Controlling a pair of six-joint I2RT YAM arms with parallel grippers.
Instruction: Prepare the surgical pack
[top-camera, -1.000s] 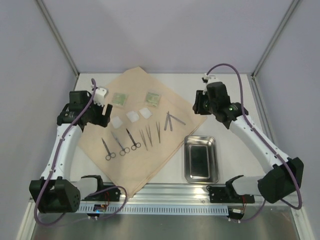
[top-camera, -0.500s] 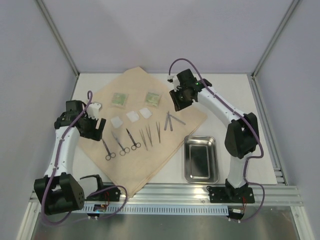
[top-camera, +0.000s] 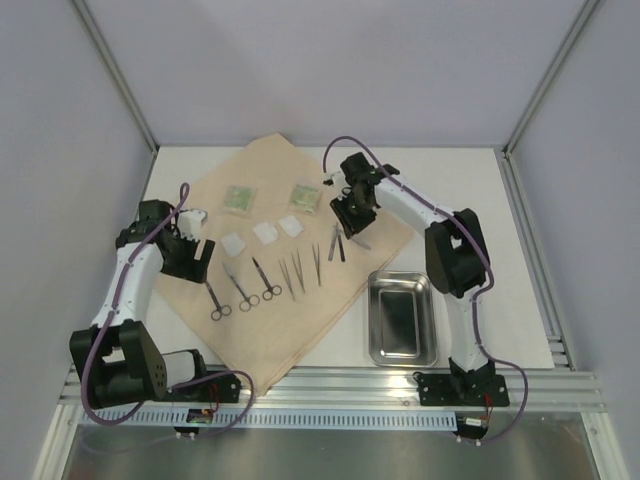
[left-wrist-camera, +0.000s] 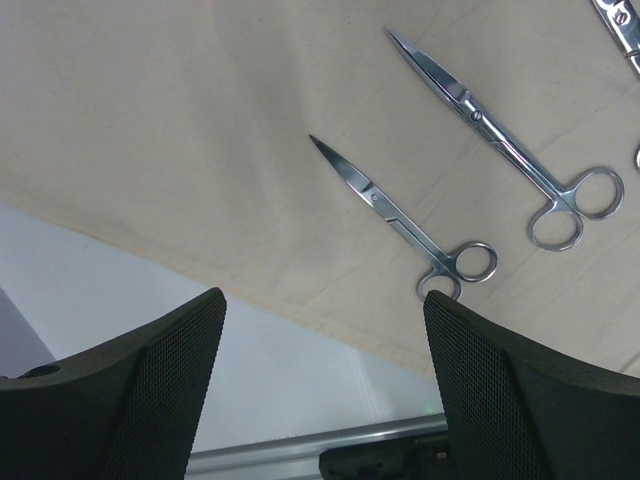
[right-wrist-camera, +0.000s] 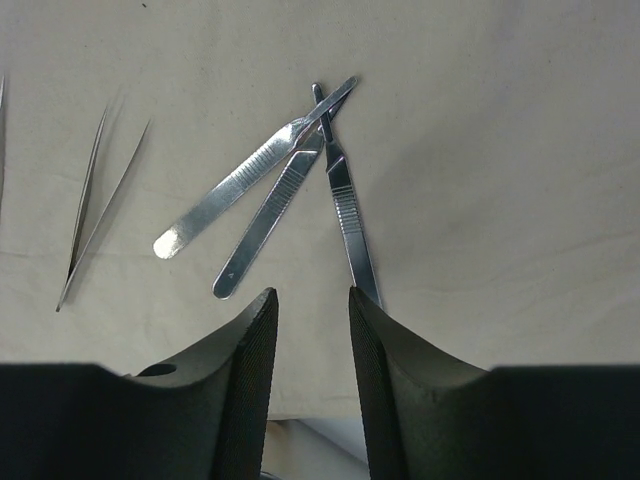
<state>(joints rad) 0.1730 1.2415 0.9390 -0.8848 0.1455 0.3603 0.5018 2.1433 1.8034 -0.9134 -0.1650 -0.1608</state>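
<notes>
Starting nearest, lower right of the top view: steel tray (top-camera: 400, 317) on the bare worktop (top-camera: 520, 200), just off the cloth (top-camera: 270, 330) edge. Mid-frame on the cloth, a row of three scissors (top-camera: 240, 288), then tweezers (top-camera: 300, 270), then three flat handles (top-camera: 340, 243) fanned out. Left claw (left-wrist-camera: 322, 310) gaping wide over the cloth's left edge, gripping nothing. Right claw (right-wrist-camera: 312, 300) barely parted above the handles, likewise empty. Farther up: white pads (top-camera: 265, 232), then green packets (top-camera: 305, 197).
</notes>
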